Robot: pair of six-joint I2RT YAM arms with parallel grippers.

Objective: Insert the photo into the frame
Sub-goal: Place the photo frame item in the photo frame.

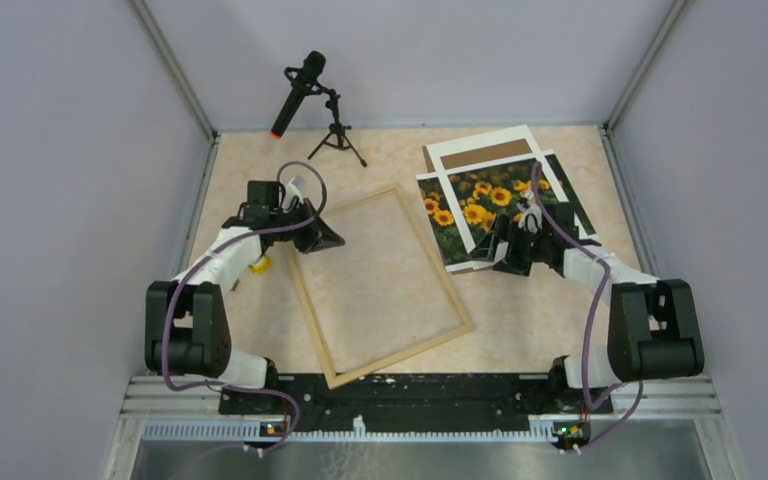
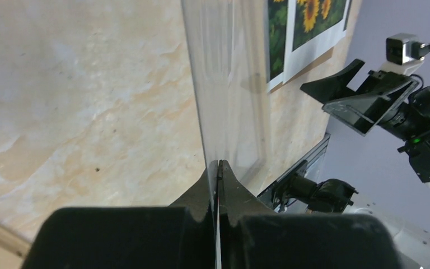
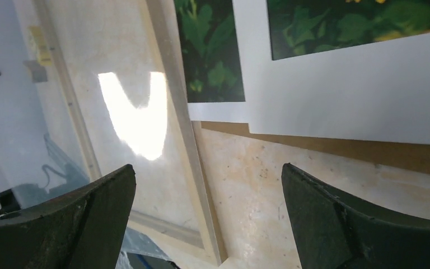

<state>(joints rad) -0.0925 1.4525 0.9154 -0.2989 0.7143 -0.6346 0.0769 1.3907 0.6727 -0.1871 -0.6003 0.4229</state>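
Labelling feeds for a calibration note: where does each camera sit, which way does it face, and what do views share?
Top external: above and behind the robot, looking down on the table; shows the left gripper at the frame, the right gripper by the photo.
Left wrist: on that wrist, facing along the clear pane its shut gripper pinches.
Right wrist: on that wrist, looking down past its open gripper.
Shared: all three show the photo.

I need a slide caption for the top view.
Left gripper pinches the clear pane of the frame; open right gripper hovers near the photo.
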